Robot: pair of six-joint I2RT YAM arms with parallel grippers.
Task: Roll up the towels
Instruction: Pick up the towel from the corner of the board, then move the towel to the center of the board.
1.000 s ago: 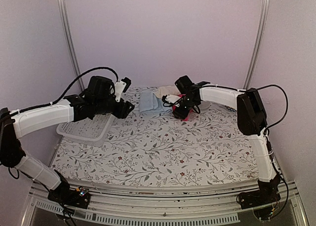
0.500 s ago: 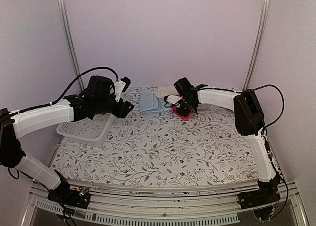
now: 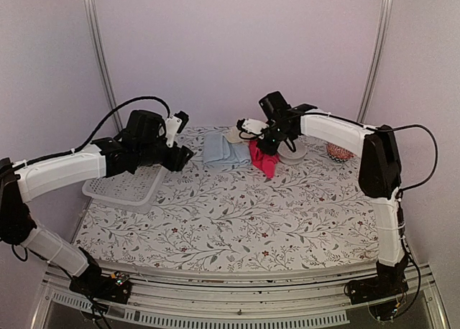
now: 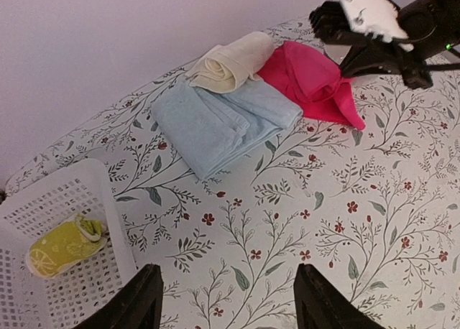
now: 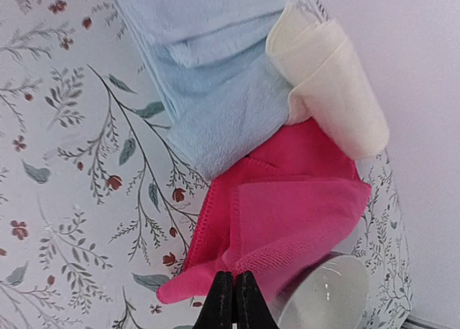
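Since the soft hot-pink cloth towel (image 5: 287,207) likely must come off the pile beside the folded light-blue towel (image 4: 223,121) for rolling, the right pincer (image 5: 231,300) pinches its edge above the far side of the floral-covered table (image 3: 215,221); the left pincer (image 4: 228,300) hovers open.

Left gripper (image 4: 228,293) hovers, jaws wide apart; right gripper (image 5: 231,297), arm outstretched, pinches pink towel (image 5: 287,207).
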